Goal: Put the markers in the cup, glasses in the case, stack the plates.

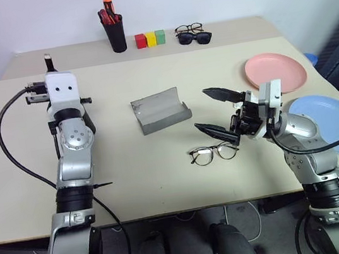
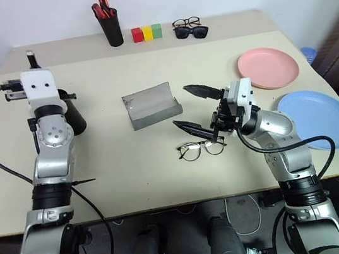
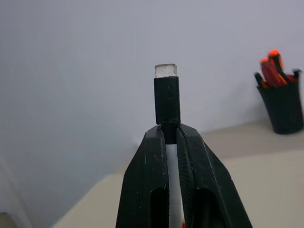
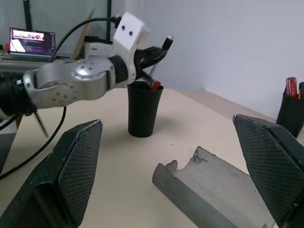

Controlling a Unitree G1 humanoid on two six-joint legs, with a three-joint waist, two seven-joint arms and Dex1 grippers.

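Nowhere legible writing: left gripper (image 3: 173, 142) clamps marker (image 3: 166, 99); right gripper (image 1: 216, 110) spread apart.

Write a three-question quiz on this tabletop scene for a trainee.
1. True or false: the pink plate is stacked on the blue plate.
2. What is clamped in the left gripper? A) a marker B) a plate C) nothing
3. Fill the blank: the right gripper is near the glasses with its jaws ___.

Key: 1 false, the plates lie apart; 2 A; 3 open.
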